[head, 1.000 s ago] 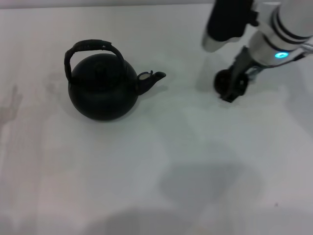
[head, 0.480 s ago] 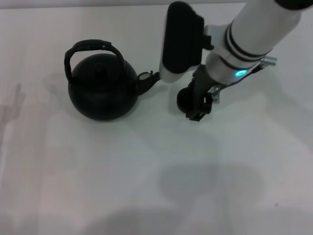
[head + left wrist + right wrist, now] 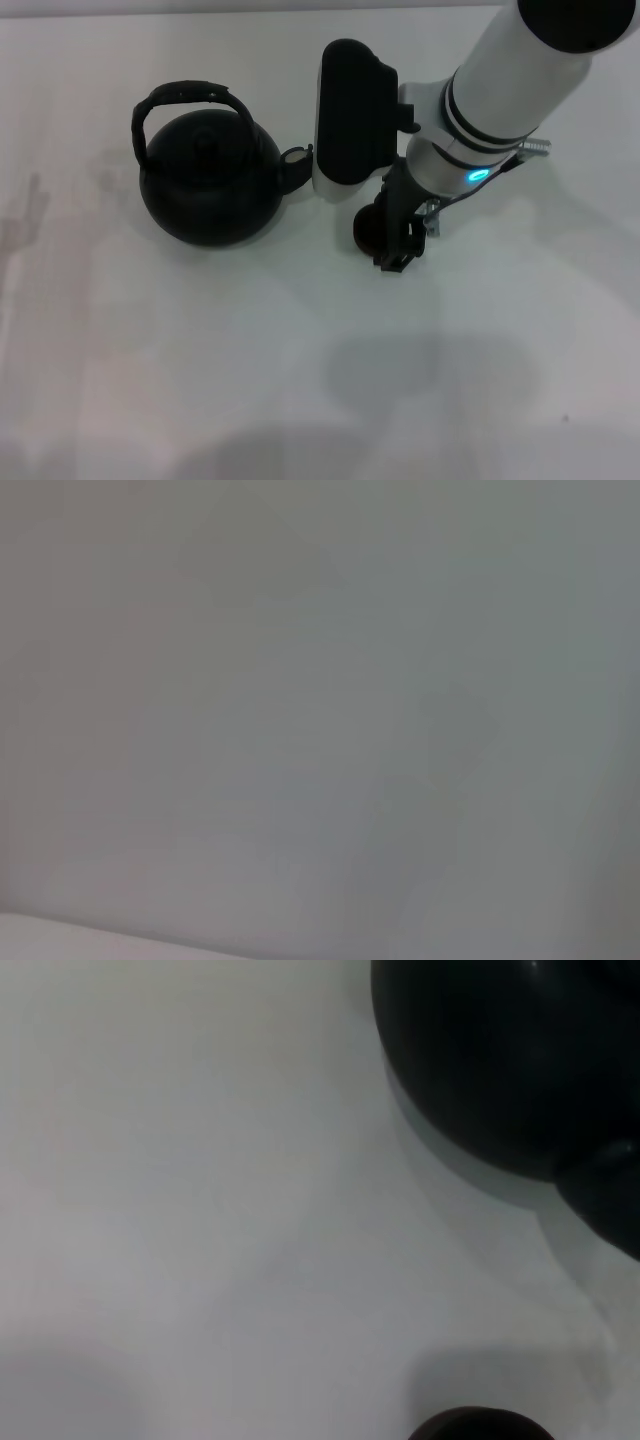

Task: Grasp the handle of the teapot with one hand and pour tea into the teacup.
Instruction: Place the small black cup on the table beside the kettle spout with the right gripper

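Carried by the right gripper (image 3: 392, 235), the cup (image 3: 367, 228) has come from the far right of the counter (image 3: 300, 380) to a spot just right of the teapot's spout, near it but not touching. The move has nearly finished, with only a small shift in the last half second. The gripper's dark jaws are closed on the cup, which sits low over the counter or on it; contact cannot be told. The teapot (image 3: 208, 180) has not moved. It stands upright left of centre, round and black, spout (image 3: 295, 168) pointing right toward the cup, partly hidden behind the arm's black wrist housing (image 3: 348, 120). The handle (image 3: 188, 97) arches over the lid, free and untouched. In the right wrist view the teapot's body (image 3: 500, 1050) fills one corner and the cup's rim (image 3: 480, 1425) shows at an edge. The left arm is out of sight. The cup seems placed for pouring; gripping the handle is yet to come.
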Motion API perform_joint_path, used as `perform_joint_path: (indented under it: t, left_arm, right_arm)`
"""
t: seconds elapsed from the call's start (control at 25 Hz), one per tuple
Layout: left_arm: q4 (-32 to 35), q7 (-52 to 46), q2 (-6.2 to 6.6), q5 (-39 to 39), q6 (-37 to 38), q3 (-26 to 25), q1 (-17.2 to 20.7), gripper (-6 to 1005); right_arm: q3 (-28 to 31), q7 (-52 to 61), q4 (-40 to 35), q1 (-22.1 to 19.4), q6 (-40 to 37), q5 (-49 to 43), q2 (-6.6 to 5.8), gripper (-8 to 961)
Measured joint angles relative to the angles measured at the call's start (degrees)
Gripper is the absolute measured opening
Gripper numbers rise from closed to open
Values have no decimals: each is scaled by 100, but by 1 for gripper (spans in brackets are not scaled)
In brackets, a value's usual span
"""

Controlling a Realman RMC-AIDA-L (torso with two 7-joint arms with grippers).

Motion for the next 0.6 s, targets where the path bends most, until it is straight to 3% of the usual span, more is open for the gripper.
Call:
perform_joint_path:
  t: [0.6]
  left_arm:
    - [10,0,-9,81,3,0,12,876]
  right_arm:
    - [-234,59,3,-36,-49,190,0,733]
